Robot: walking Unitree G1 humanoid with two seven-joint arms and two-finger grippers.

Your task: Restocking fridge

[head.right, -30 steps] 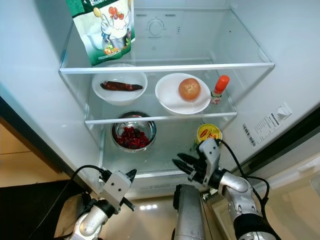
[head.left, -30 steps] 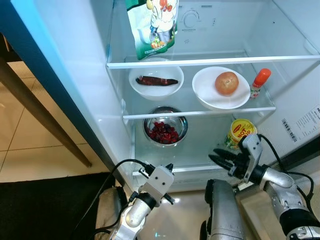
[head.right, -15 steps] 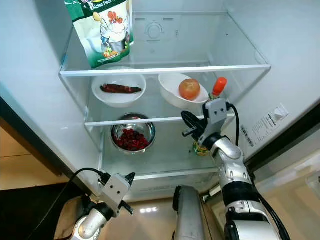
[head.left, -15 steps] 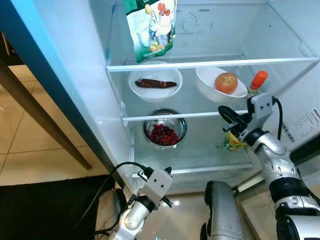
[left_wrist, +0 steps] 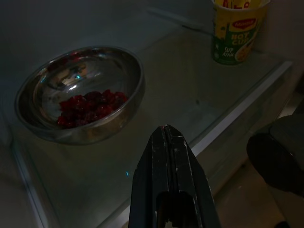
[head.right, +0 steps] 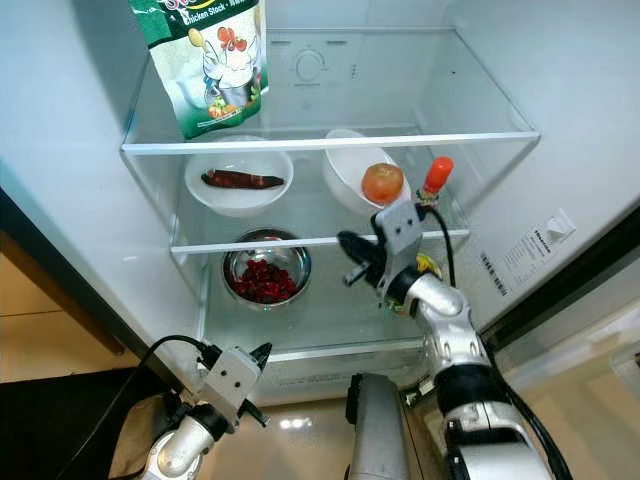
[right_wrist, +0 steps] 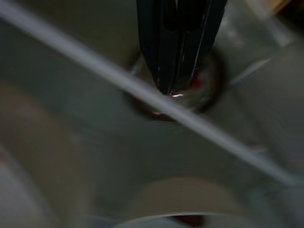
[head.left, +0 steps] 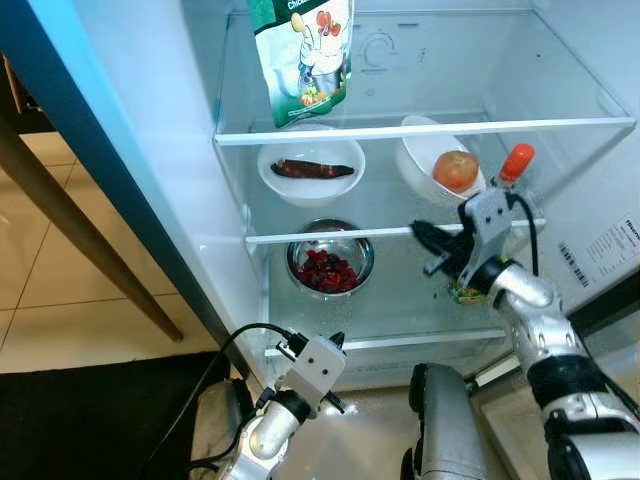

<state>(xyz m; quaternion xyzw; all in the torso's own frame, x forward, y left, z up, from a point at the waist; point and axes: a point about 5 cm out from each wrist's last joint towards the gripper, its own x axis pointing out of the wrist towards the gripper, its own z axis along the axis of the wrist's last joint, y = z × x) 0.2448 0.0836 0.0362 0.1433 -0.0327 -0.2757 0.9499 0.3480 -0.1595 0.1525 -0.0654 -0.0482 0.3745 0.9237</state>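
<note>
The left claw (head.left: 333,370) hangs low in front of the open fridge, its fingers pressed together. On the middle shelf (head.left: 330,233) sit a bowl with a dark sausage (head.left: 311,169) and a tilted white bowl holding an onion (head.left: 455,170). Below, a steel bowl of red berries (head.left: 330,264) rests. The right claw (head.left: 425,240), fingers together, reaches in at the shelf edge, beside the yellow cup (left_wrist: 237,29).

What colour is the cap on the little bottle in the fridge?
Orange-red. The cap on the little bottle shows best in the right eye view, beside the tilted white plate.
</note>
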